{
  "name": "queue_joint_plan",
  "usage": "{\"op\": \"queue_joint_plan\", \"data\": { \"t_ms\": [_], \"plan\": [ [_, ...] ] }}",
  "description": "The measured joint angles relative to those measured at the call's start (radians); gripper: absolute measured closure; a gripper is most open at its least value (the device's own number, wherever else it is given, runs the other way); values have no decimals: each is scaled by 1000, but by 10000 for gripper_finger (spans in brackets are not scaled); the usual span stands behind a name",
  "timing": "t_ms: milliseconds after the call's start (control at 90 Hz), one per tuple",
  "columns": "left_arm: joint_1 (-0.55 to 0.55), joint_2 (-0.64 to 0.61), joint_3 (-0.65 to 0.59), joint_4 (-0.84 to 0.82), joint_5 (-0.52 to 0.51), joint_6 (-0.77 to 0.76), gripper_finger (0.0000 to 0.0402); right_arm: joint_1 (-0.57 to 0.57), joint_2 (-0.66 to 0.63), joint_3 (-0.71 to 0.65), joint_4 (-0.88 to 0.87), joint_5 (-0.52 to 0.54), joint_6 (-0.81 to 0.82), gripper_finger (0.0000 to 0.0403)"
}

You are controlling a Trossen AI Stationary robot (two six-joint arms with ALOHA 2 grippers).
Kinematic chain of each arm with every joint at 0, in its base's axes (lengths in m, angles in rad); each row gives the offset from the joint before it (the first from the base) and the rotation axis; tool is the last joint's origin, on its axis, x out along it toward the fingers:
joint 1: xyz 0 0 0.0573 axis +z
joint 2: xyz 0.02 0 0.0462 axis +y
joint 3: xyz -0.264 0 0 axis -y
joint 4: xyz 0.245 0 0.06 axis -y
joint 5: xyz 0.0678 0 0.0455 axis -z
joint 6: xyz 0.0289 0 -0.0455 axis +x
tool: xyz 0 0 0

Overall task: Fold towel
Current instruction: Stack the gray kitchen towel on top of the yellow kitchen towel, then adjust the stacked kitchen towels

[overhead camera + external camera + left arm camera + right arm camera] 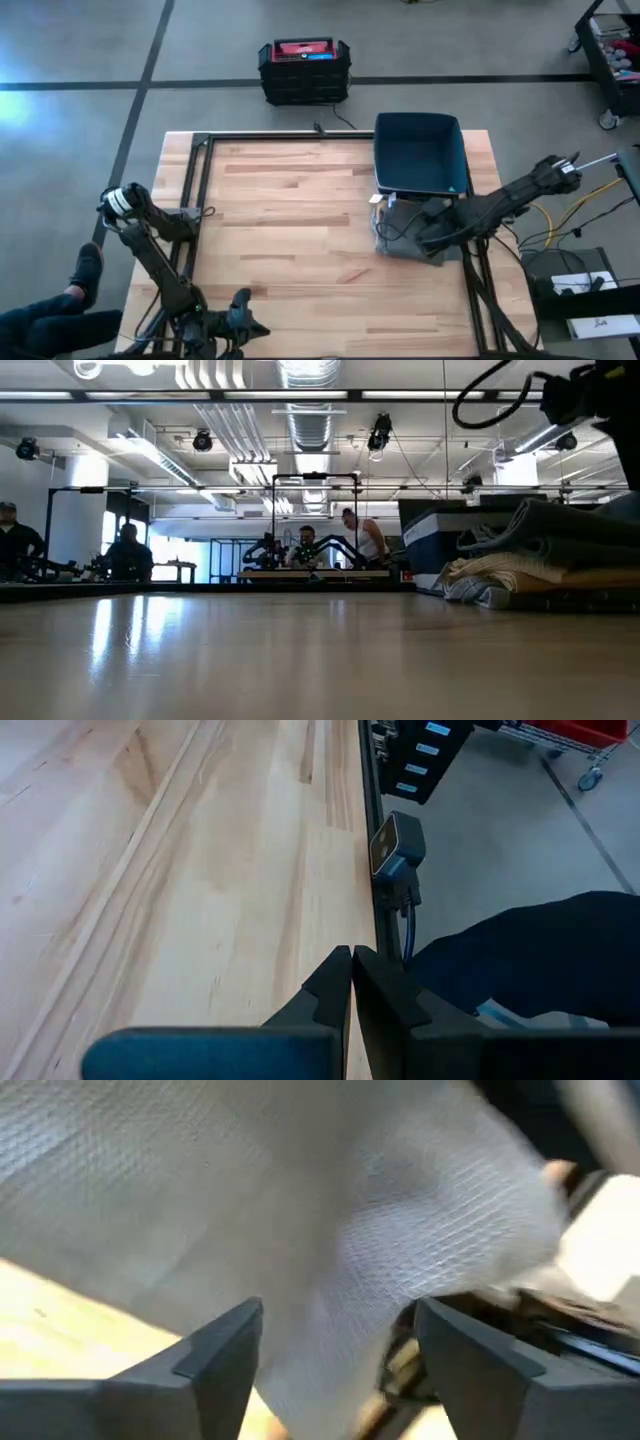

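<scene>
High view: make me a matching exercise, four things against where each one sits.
Things:
1. towel
2. blue bin
3. left gripper
4. black crate

Places:
A. on the floor beyond the table's far edge
B. at the table's near edge, on the left side
C. bunched on the table's right side, under the right gripper
D. on the table's far right part, just behind the towel

Pairs: 1-C, 2-D, 3-B, 4-A
</scene>
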Motion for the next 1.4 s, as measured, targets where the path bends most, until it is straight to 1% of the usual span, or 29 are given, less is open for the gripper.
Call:
{"op": "queue_joint_plan", "data": {
  "t_ms": [100, 200, 267, 344, 444, 600, 733, 833, 911, 978, 1067, 1167, 1278, 1367, 1400],
  "plan": [
    [0, -1, 0, 0, 0, 0, 400, 0, -3, 56, -17, 1, -58, 136],
    [0, -2, 0, -2, 0, 3, 400, 0, -19, 99, -8, 13, -80, 125],
    [0, -4, 0, -2, 0, 4, 400, 1, -20, 118, 6, 50, -85, 119],
    [0, -5, 0, -3, 0, 4, 400, 5, -18, 122, 79, 97, -89, 113],
    [1, -5, 0, -5, 0, 7, 400, 13, -19, 86, 278, 124, -162, 109],
    [2, -6, 0, -15, 0, 11, 400, 49, 10, 0, 641, 94, -295, 113],
    [2, -6, 0, -16, 0, 11, 400, 138, 60, -58, 890, 47, -323, 126],
    [9, -6, 0, -16, -4, 11, 400, 223, 120, -79, 967, 37, -287, 137],
    [18, -6, 0, -18, -5, 11, 400, 285, 190, -80, 975, 56, -258, 145],
    [28, -5, 0, -21, -8, 12, 400, 320, 262, -82, 971, 107, -262, 153],
    [52, 4, 0, -23, -10, 27, 400, 327, 369, -79, 971, 177, -300, 164],
    [75, 8, 0, -24, -10, 41, 400, 310, 453, -68, 918, 245, -321, 178],
    [89, 8, 0, -24, -4, 42, 400, 281, 483, -42, 766, 258, -323, 193],
    [92, 8, 0, -23, 4, 42, 400, 278, 465, 8, 619, 267, -324, 202],
    [92, 8, 0, -23, 6, 42, 400, 280, 452, 27, 555, 286, -324, 205]
  ]
}}
